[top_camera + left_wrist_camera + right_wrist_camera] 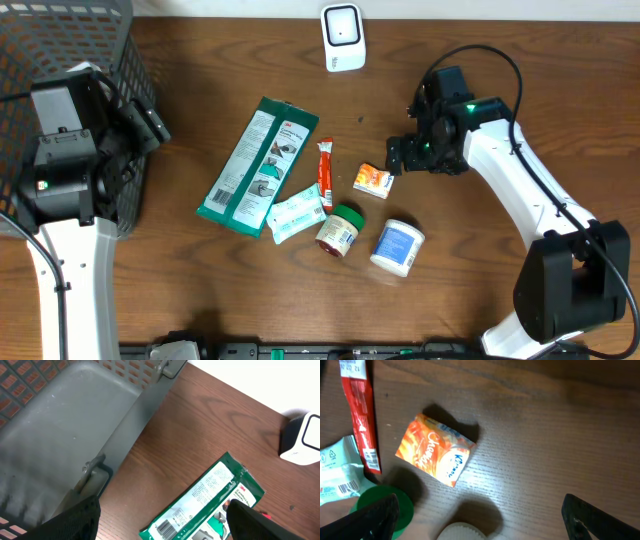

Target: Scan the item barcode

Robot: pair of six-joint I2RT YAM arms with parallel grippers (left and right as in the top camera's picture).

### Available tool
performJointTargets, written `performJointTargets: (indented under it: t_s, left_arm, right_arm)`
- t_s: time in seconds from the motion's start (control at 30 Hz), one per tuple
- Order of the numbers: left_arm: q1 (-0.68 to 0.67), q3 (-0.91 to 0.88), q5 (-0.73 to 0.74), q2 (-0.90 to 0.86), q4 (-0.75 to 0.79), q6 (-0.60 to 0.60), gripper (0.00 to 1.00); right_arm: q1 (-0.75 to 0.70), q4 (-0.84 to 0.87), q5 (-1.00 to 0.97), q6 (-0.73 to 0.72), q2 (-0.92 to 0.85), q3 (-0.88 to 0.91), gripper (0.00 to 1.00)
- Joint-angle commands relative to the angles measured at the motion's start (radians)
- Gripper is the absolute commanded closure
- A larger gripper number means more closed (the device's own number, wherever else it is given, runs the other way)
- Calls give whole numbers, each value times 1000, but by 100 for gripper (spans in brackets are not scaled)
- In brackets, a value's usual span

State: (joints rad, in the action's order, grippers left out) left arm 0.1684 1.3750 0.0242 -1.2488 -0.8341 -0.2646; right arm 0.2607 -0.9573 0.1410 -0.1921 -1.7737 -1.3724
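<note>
Jaws apart and empty, the right gripper (398, 157) is poised just beside the orange packet (373, 181), mid-table. The left gripper (150, 127) is likewise spread, by the mesh basket (60, 30) at far left.

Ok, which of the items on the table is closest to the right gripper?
The small orange packet, lying just beside the open right gripper; the red stick, green-lidded jar and white tub all sit farther off.
</note>
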Motion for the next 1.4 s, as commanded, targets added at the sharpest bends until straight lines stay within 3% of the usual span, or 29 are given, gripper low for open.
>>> performJointTargets:
  t_s: [0.0, 1.23, 1.37]
  left_arm:
    - [8, 12, -13, 3, -4, 9, 17]
    - [8, 12, -13, 3, -4, 9, 17]
    - [8, 12, -13, 3, -4, 9, 17]
  right_arm:
    - [27, 19, -1, 14, 4, 8, 1]
    - [69, 71, 7, 37, 4, 41, 1]
    - [74, 93, 40, 106, 4, 41, 13]
